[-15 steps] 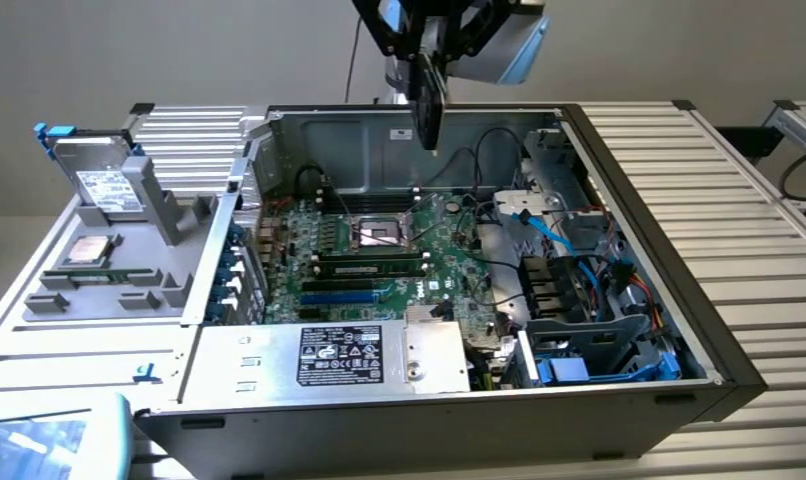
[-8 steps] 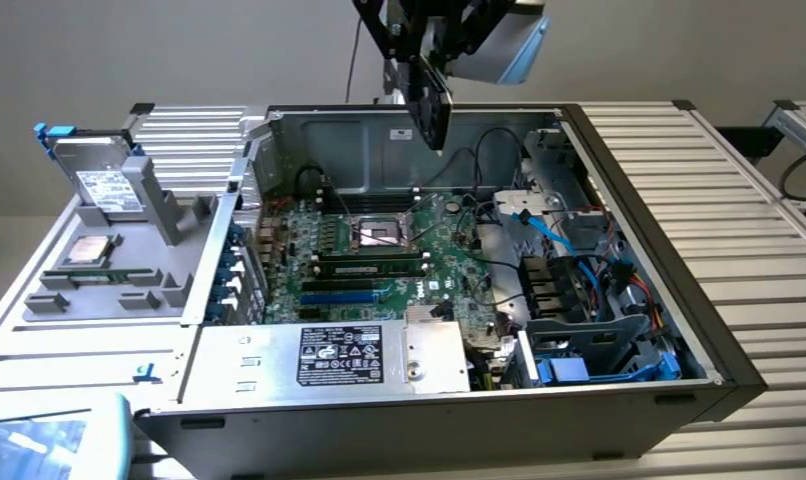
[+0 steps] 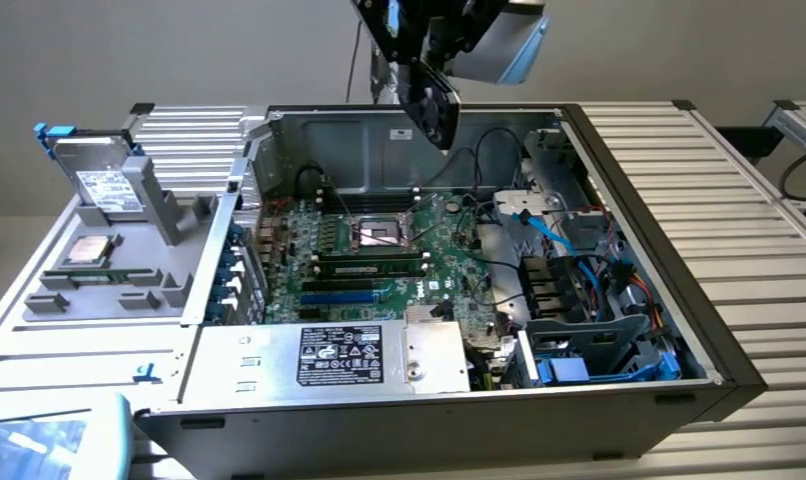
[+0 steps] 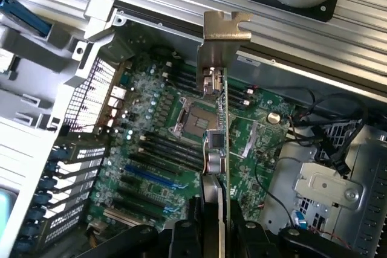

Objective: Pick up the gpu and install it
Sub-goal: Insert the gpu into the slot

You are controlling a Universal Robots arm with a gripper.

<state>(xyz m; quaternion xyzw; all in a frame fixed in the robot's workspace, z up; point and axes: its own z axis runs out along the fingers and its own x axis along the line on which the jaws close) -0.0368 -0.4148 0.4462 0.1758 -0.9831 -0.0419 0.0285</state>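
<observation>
Grey ribbed bench (image 3: pixel 737 190) holds an open computer case (image 3: pixel 417 425). Up above its green board (image 3: pixel 437 235), the jaws are clamped tight on the gpu (image 3: pixel 430 105).

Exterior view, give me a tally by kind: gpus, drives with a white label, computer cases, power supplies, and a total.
gpu, gripped by the end effector: 1
drive with a white label, upright on the grey rack: 1
computer case, open: 1
power supply: 1
Total: 4
</observation>
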